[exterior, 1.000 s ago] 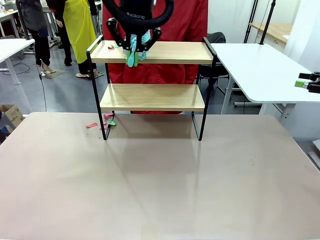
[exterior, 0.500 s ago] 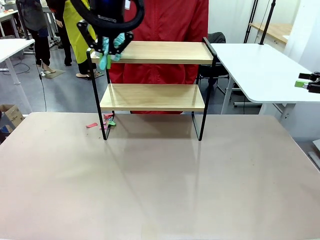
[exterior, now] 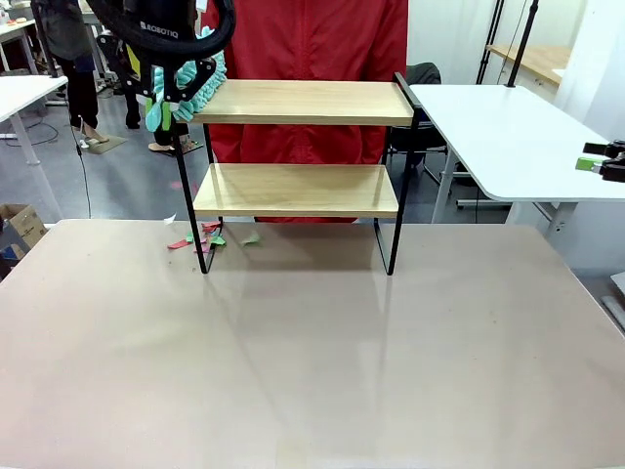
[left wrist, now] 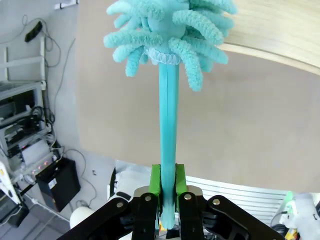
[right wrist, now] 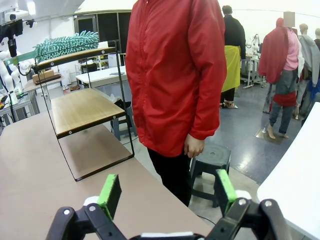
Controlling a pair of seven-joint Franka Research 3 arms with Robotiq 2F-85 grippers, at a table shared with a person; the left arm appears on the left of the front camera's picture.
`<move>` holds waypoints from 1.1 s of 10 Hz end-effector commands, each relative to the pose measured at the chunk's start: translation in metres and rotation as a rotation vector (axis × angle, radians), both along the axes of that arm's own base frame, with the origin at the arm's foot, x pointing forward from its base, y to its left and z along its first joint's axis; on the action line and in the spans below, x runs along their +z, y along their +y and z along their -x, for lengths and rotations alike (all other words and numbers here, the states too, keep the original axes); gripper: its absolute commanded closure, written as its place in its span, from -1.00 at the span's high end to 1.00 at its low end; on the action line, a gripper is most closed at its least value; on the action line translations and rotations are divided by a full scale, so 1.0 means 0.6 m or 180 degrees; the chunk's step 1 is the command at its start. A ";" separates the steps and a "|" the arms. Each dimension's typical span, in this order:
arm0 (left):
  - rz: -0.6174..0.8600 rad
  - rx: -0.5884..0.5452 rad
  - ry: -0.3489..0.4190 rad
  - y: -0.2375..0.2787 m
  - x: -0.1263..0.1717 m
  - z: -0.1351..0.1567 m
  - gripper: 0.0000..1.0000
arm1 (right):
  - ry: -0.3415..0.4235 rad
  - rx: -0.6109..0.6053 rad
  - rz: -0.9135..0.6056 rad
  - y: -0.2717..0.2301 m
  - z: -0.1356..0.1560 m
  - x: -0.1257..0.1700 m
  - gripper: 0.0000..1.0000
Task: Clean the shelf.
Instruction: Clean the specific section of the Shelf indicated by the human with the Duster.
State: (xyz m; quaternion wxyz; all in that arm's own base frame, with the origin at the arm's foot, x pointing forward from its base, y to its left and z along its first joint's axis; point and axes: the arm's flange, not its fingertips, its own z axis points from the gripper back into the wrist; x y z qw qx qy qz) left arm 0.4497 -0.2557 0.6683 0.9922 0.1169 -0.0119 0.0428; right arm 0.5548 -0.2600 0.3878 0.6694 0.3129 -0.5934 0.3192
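The left gripper (left wrist: 168, 176), jaws pinched narrow on the teal duster (left wrist: 169, 100) handle, hangs just off the left end of the shelf (exterior: 303, 102), whose top board runs rightward from the duster's head. The right gripper (right wrist: 165, 194), wide and empty, is well apart.

Left gripper (left wrist: 168, 176) clamped — right gripper (right wrist: 167, 192) seemingly spread.

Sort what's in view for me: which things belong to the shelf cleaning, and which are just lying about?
Job in hand:
shelf
teal duster
left gripper, shut on the duster's handle
coloured paper scraps on the table by a shelf leg

Just lying about:
white side table
stool
right gripper, open
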 end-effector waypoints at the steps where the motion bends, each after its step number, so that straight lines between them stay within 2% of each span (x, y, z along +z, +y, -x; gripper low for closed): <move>1: -0.0086 0.0159 -0.0129 0.038 -0.012 0.025 -0.74 | -0.0005 0.0003 0.0005 0.004 0.000 0.003 1.00; 5: 0.0001 0.0214 -0.0432 0.047 0.020 0.049 -0.74 | -0.0005 0.0003 0.0005 0.004 0.000 0.003 1.00; 6: 0.0196 0.0023 -0.0505 0.043 0.028 0.055 -0.74 | -0.0005 0.0003 0.0005 0.004 0.000 0.003 1.00; 7: 0.0079 -0.0009 -0.0314 0.010 0.024 0.027 -0.74 | -0.0005 0.0003 0.0005 0.004 0.000 0.003 1.00; 8: 0.0079 -0.0009 -0.0314 0.010 0.024 0.027 -0.74 | -0.0005 0.0003 0.0005 0.004 0.000 0.003 1.00; 9: 0.0149 -0.0058 -0.0411 0.004 0.035 0.037 -0.74 | -0.0005 0.0003 0.0005 0.004 0.000 0.003 1.00; 11: 0.0213 -0.0007 -0.0887 0.003 0.068 0.049 -0.74 | -0.0005 0.0003 0.0005 0.004 0.000 0.003 1.00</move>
